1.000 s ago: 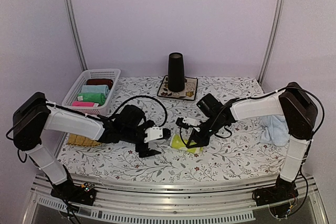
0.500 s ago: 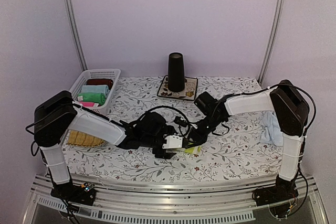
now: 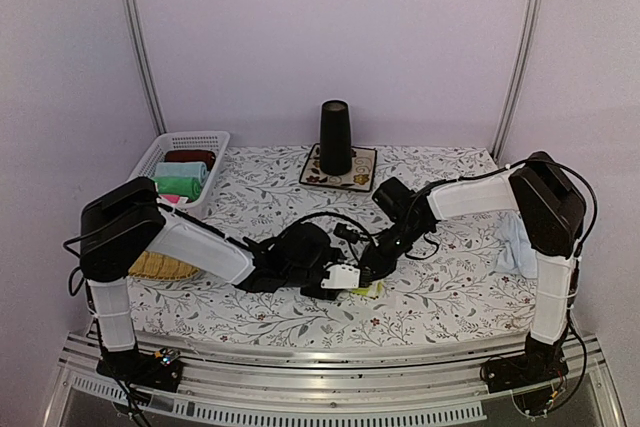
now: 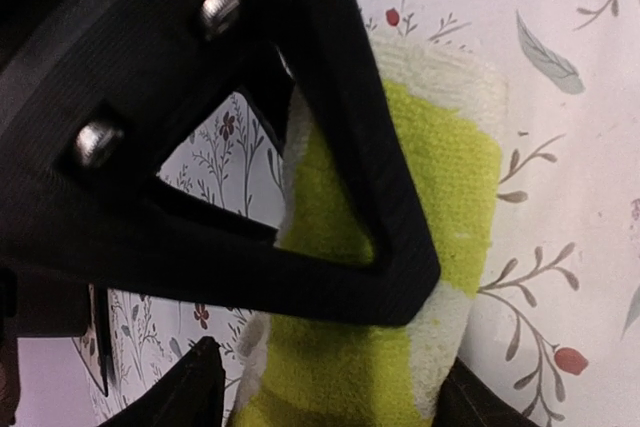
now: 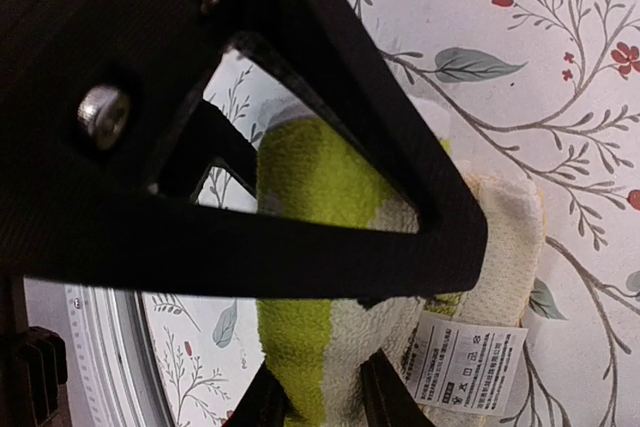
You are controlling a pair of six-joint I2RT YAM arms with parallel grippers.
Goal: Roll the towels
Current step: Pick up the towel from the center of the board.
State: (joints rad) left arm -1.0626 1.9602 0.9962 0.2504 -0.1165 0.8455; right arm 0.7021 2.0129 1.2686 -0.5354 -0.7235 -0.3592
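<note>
The yellow-green towel (image 3: pixel 368 290) lies partly rolled at the table's middle front. My left gripper (image 3: pixel 345 279) is at its left end. In the left wrist view the jaws (image 4: pixel 335 392) stand open, one on each side of the towel roll (image 4: pixel 440 177), close against it. My right gripper (image 3: pixel 372 265) comes from the right and is shut on a fold of the same towel (image 5: pixel 300 177), pinched between its narrow fingertips (image 5: pixel 322 397). A white care label (image 5: pixel 465 362) shows beside them. The light blue towel (image 3: pixel 520 242) lies crumpled at the right edge, untouched.
A white basket (image 3: pixel 175 162) with rolled towels stands at the back left. A woven straw tray (image 3: pixel 160 267) lies in front of it, behind my left arm. A black cup (image 3: pixel 335 135) stands on a flowered mat (image 3: pixel 360 175) at the back middle.
My left arm has swung right across the table, bringing its gripper to the yellow-green towel. My right gripper has stayed almost in place on the towel, which now looks more bunched.
</note>
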